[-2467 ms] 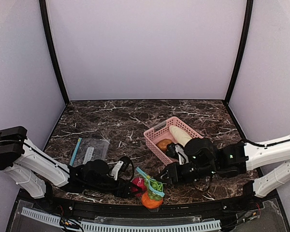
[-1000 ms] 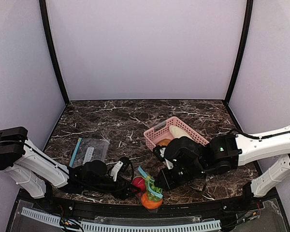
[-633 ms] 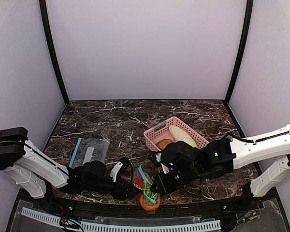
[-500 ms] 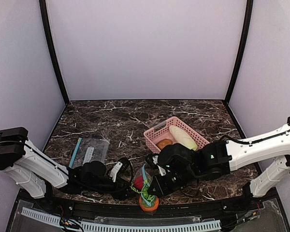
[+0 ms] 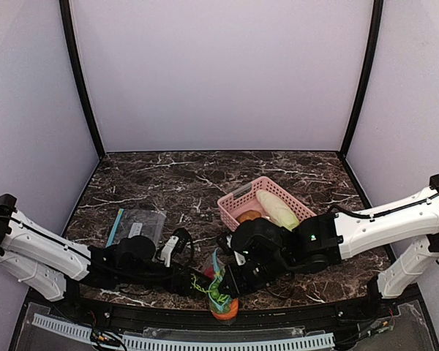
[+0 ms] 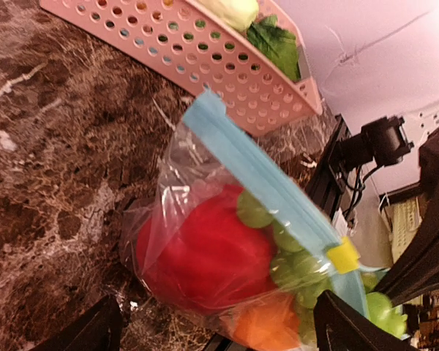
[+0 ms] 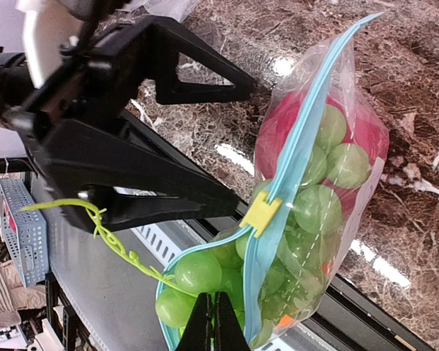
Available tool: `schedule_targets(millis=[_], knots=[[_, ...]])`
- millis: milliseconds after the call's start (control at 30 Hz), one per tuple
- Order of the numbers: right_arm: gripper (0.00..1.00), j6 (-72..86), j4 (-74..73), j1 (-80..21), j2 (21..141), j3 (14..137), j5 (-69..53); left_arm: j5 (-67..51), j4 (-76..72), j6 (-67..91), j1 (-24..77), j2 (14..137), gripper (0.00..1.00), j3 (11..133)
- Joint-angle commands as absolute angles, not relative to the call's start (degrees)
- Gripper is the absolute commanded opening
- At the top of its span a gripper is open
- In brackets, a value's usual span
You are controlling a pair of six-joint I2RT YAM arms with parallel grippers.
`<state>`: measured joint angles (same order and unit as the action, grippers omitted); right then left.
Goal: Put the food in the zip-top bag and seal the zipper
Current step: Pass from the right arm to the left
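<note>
The zip-top bag (image 5: 221, 298) stands at the table's front edge with a red tomato (image 6: 205, 248), an orange fruit (image 6: 267, 329) and a green grape bunch (image 7: 197, 270) in it. Its light blue zipper (image 7: 300, 139) is shut from the far end to the yellow slider (image 7: 262, 213). The near end gapes, with grapes and a green tendril (image 7: 102, 227) sticking out. My right gripper (image 7: 212, 311) is shut, its tips in the open mouth on the grapes. My left gripper (image 6: 219, 325) is open, both fingers beside the bag, on its left.
A second clear bag (image 5: 137, 225) lies flat at the left. The pink basket (image 5: 228, 199) behind the arms holds a pale vegetable (image 5: 278, 208) and a brownish piece (image 5: 250, 216). The table's black front rail (image 5: 278, 311) runs just below the bag.
My right gripper has moved a little left at the bag's mouth. The bag has shifted a little left and toward the front edge. The left gripper has risen a little.
</note>
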<state>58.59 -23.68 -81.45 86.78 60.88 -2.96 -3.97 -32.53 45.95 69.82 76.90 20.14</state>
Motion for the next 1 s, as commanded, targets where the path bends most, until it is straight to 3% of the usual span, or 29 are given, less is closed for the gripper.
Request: schedule_targets(millis=[0, 167, 367, 767, 900, 967], knots=[[0.0, 60.19, -32.55, -81.86, 88.45, 59.47, 1.63, 2.52, -14.3, 54.54, 69.87, 67.75, 0.92, 22.5], [0.0, 60.93, -32.16, -81.84, 88.52, 59.26, 2.24, -2.56, -14.71, 59.45, 69.94, 60.58, 0.92, 20.56], [0.0, 60.64, -31.69, -81.86, 88.93, 59.74, 2.3, -10.68, -19.48, 62.39, 71.7, 65.24, 0.91, 24.32], [0.0, 60.7, -30.42, -81.88, 88.81, 59.31, 2.17, -13.93, -26.93, 65.81, 72.52, 74.08, 0.89, 26.77], [0.0, 60.82, -30.31, -81.86, 88.95, 59.33, 2.24, -15.15, -27.77, 66.5, 73.06, 76.02, 0.8, 27.39], [0.0, 60.78, -30.23, -81.91, 88.85, 59.35, 2.35, -15.68, -27.82, 66.89, 73.45, 76.88, 0.7, 27.49]])
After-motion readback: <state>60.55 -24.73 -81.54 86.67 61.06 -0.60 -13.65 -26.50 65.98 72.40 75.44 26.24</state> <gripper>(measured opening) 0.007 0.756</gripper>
